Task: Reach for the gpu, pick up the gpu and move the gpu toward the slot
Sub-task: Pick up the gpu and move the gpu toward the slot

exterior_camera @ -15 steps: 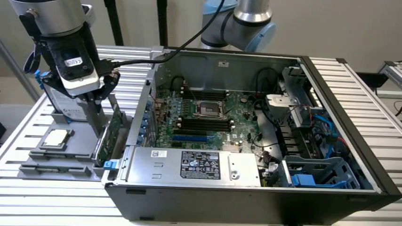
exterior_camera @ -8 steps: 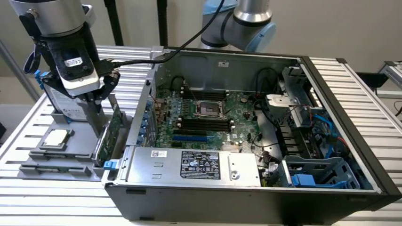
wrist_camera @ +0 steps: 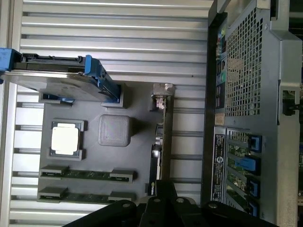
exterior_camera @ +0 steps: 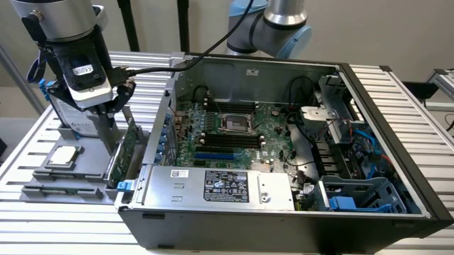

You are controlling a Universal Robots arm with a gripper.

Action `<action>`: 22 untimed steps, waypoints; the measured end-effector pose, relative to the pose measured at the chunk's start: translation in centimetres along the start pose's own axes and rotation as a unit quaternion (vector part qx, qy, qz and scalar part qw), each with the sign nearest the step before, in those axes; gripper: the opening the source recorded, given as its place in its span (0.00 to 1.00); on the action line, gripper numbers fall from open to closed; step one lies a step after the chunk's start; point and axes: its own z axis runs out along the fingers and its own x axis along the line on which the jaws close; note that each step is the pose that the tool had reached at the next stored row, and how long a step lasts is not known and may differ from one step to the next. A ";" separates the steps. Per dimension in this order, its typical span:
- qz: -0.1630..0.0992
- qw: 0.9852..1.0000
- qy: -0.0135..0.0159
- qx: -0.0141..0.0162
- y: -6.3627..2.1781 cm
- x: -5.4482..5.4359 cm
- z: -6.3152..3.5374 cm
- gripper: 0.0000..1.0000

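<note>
At the exterior view's left, beside the open case [exterior_camera: 284, 133], the arm [exterior_camera: 67, 32] stands nearly upright over the gray holder [exterior_camera: 42, 178] on the slatted table [exterior_camera: 397, 95]. Its wrist is turned down and the claw [exterior_camera: 112, 149] points straight at the holder's edge nearest the case. The gpu [exterior_camera: 129, 142] stands upright on its long edge in that holder, right against the claw on the case side. I cannot tell whether the claw is spread or has hold of the card. On the claw's other side, away from the case, the chip [exterior_camera: 62, 155] lies flat in its seat. The hard drive [exterior_camera: 67, 121] stands behind the arm.

From the wrist, the claw's [wrist_camera: 161, 205] black links sit over one end of the gpu [wrist_camera: 161, 137]. The card is seen edge-on, running straight away from the claw to its silver bracket [wrist_camera: 162, 92] at the far end. The case's [wrist_camera: 246, 94] perforated rear panel is close along one side of the card. On the opposite side, the holder [wrist_camera: 94, 111] carries the chip [wrist_camera: 65, 140], the hard drive [wrist_camera: 61, 75] and two memory sticks [wrist_camera: 87, 174].
</note>
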 end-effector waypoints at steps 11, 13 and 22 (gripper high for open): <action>0.000 1.000 0.000 0.000 0.02 0.2 0.56 0.48; 0.000 1.000 0.000 0.000 0.08 0.4 0.94 0.48; 0.001 1.000 0.000 0.000 0.22 1.0 2.58 0.48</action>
